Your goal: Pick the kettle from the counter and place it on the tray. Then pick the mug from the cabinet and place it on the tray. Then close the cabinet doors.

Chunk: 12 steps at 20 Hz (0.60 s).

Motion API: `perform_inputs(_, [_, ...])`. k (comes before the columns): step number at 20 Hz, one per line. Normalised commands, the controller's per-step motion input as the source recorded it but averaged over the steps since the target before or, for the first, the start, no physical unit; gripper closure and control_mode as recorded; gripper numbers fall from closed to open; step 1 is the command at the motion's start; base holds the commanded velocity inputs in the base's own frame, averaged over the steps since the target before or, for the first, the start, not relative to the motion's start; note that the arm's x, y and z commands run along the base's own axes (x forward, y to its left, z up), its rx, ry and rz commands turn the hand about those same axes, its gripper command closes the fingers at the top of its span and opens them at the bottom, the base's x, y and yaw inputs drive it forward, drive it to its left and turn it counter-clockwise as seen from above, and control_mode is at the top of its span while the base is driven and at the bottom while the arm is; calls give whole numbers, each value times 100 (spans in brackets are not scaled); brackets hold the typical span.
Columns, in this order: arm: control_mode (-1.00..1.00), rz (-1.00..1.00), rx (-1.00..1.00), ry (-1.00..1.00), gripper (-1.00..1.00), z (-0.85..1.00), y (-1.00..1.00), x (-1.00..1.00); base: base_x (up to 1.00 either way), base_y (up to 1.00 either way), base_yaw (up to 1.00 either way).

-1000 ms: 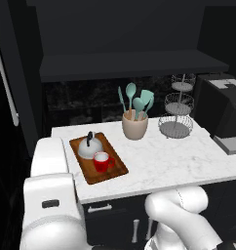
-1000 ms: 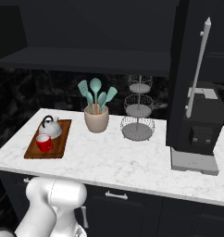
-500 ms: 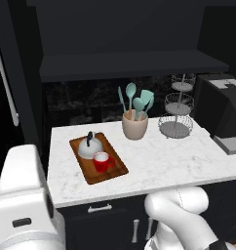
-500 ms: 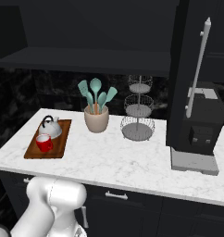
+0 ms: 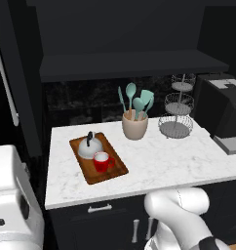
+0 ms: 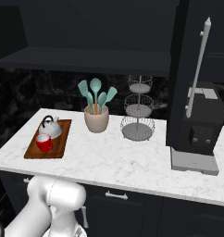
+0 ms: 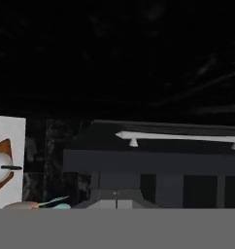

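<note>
The tray [image 5: 115, 172] lies near the left end of the white marble counter [image 5: 164, 166], its long axis running from the back wall toward the front edge, angled a little so the near end swings rightward in the left base view. On its far half sits the silver kettle [image 5: 89, 147], its thin black handle upright; just in front of it, touching or nearly so, stands the red mug [image 5: 102, 161], its handle pointing to the right in the left base view. A strip of bare counter runs between the tray and the left edge, and a wider bare stretch lies in front of the beige utensil crock [image 5: 135, 125] holding teal spatulas.

Right of the crock stands a three-tier wire basket stand [image 5: 177, 111], then a black coffee machine [image 6: 199, 129] at the right end. The right base view shows a tall black cabinet door [image 6: 185, 69] standing open edge-on above the coffee machine, its long silver bar handle [image 6: 197, 69] upright. The left base view shows another silver bar handle [image 5: 5, 78] at the far left. The dark shelf [image 5: 125, 63] overhangs the back of the counter.

The hand view is rolled: a silver bar handle [image 7: 180, 137] lies horizontally across a dark panel, with a corner of the counter and tray at its left edge. The claw's fingertips are not visible; it is clenched, and whether it grips anything cannot be told.
</note>
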Motion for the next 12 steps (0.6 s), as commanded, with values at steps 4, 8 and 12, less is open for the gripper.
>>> perform_inputs(4, [-100,-4,0,0,100,10,9,25,0,0,0])
perform_inputs(8, [-100,-2,0,0,100,3,10,37,0,0,0])
perform_inputs(12, [-100,0,0,0,100,0,4,49,0,0,0])
